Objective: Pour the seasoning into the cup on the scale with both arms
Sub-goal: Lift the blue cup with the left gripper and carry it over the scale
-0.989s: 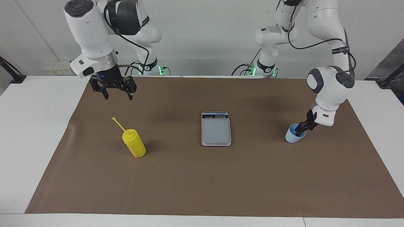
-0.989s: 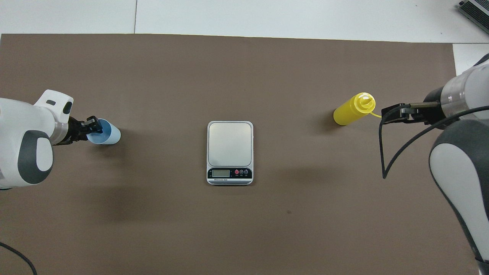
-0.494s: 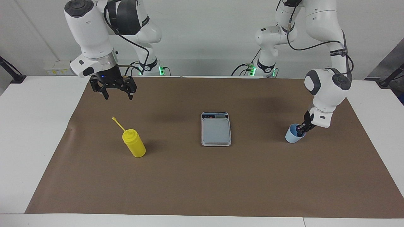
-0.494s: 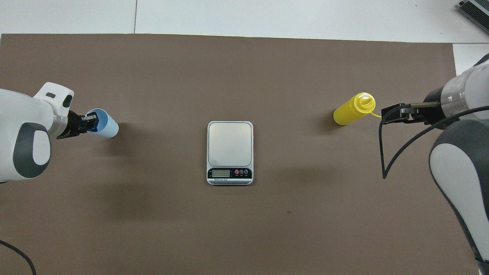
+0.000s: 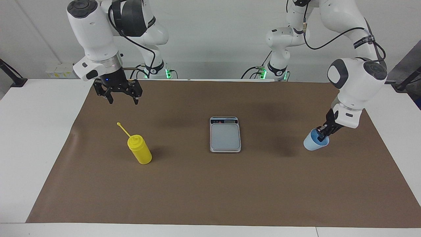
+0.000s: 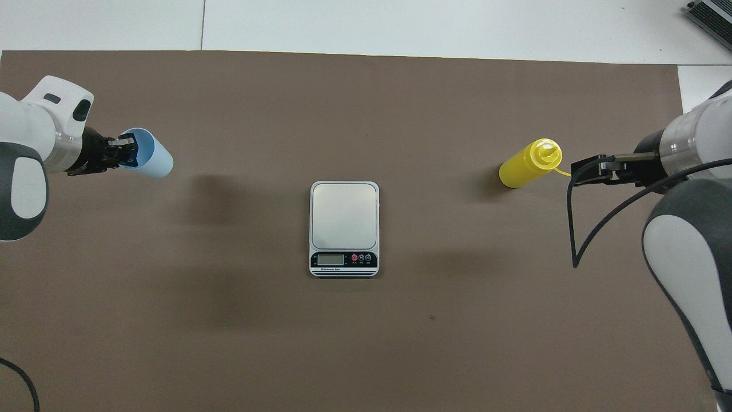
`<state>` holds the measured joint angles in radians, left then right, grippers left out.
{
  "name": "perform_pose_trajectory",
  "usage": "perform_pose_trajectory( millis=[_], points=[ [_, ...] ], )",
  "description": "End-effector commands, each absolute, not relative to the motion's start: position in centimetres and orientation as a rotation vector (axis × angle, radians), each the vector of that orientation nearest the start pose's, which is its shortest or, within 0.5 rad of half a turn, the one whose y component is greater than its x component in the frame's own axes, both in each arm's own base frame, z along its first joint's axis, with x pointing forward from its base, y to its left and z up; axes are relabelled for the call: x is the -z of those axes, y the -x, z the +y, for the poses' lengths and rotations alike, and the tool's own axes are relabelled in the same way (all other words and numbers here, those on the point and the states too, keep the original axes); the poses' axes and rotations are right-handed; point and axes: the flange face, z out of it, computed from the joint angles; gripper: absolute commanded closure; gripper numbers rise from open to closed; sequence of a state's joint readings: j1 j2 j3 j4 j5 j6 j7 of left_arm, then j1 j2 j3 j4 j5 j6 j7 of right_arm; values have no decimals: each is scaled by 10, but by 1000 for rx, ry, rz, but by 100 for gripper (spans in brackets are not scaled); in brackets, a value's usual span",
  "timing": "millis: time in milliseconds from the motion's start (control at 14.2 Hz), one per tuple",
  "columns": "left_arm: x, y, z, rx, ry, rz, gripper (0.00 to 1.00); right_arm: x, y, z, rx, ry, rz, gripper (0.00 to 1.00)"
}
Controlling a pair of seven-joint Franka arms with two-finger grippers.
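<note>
The light blue cup (image 5: 312, 143) (image 6: 151, 161) hangs tilted a little above the brown mat, toward the left arm's end of the table. My left gripper (image 5: 321, 134) (image 6: 123, 154) is shut on its rim, one finger inside the cup. The silver scale (image 5: 225, 135) (image 6: 344, 223) lies at the middle of the mat with nothing on it. The yellow seasoning bottle (image 5: 139, 149) (image 6: 526, 166) stands upright toward the right arm's end, its tether strap sticking up. My right gripper (image 5: 122, 100) (image 6: 576, 173) hangs open over the mat beside the bottle, not touching it.
A brown mat (image 5: 197, 191) covers most of the white table. The cup's shadow falls on the mat between the cup and the scale. Cables hang from both arms.
My left gripper has shut on the cup's rim and lifted the cup off the mat, shifting it slightly toward the left arm's end. The right arm, bottle and scale have not moved.
</note>
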<state>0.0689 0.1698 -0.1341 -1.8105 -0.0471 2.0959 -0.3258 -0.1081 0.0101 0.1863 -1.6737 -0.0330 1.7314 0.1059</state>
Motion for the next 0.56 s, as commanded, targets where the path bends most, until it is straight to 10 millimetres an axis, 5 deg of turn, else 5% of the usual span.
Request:
perform_pose_trajectory(
  millis=[0,494],
  points=[
    [-479,-619,-86,115,3201,-423,100,-587,-564,38,81,3151,7,0],
    [-480,-583,-235,165,3194,-300,100,-587,-564,38,83,3151,7,0]
  ],
)
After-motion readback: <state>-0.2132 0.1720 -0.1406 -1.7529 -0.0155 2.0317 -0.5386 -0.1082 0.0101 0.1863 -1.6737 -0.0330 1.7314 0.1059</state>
